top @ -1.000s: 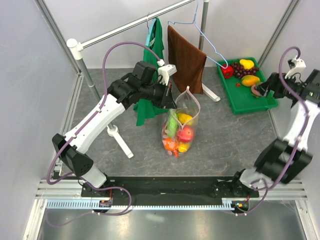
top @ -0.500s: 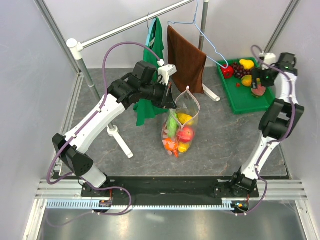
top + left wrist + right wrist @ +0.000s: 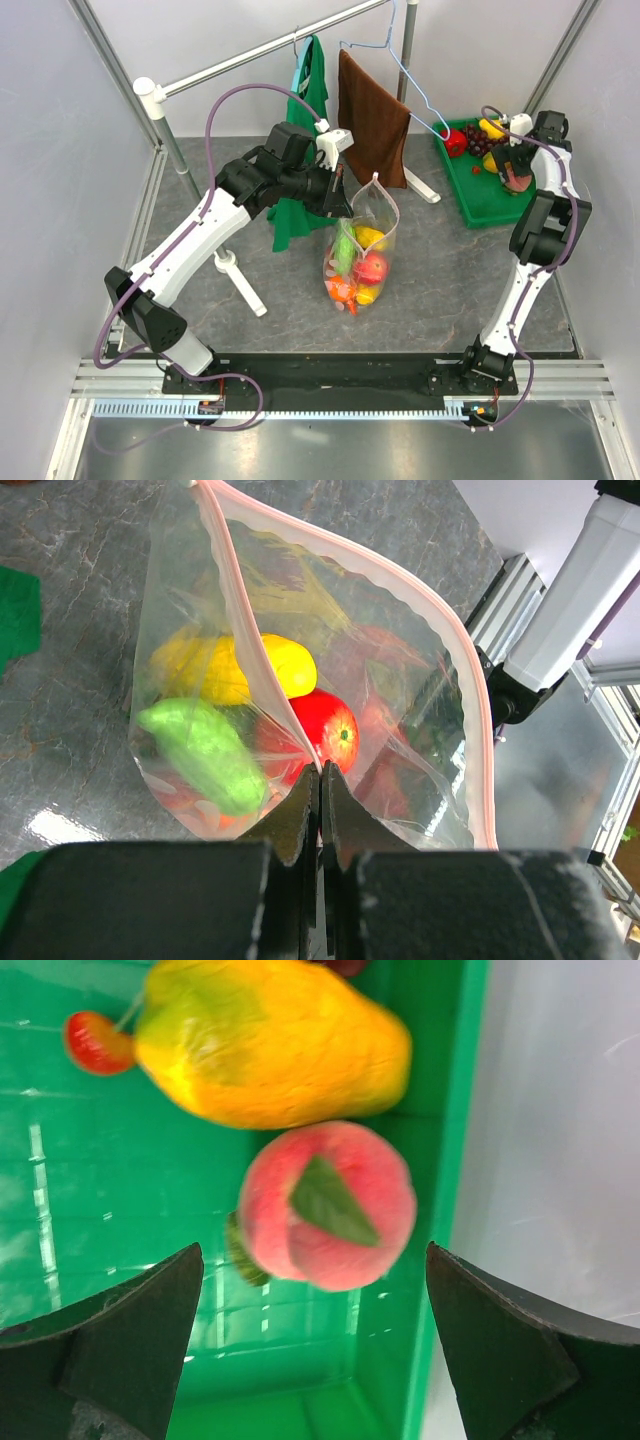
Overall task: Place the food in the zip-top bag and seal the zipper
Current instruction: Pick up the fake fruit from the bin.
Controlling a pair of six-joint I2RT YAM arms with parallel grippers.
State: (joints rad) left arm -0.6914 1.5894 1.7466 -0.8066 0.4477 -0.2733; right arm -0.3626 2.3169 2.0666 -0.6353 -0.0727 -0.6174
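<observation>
The left gripper has its fingers pressed together on the rim of the zip-top bag, pinching the pink zipper at one side. The bag hangs upright at the centre of the top view, its mouth gaping open and its bottom on the grey table. Inside lie a yellow fruit, a red apple and a green vegetable, with something orange at the bottom.

Just behind the bag, a brown towel and a green cloth hang from a rail. The left arm crosses in front of the cloth.

At the upper right, the right gripper hovers over a green tray. Its fingers are spread wide on either side of a pink peach, not touching it. The peach lies against the tray's right wall, touching an orange-yellow mango. A small red berry sits beside the mango. Purple grapes and a red fruit lie at the tray's far end.
</observation>
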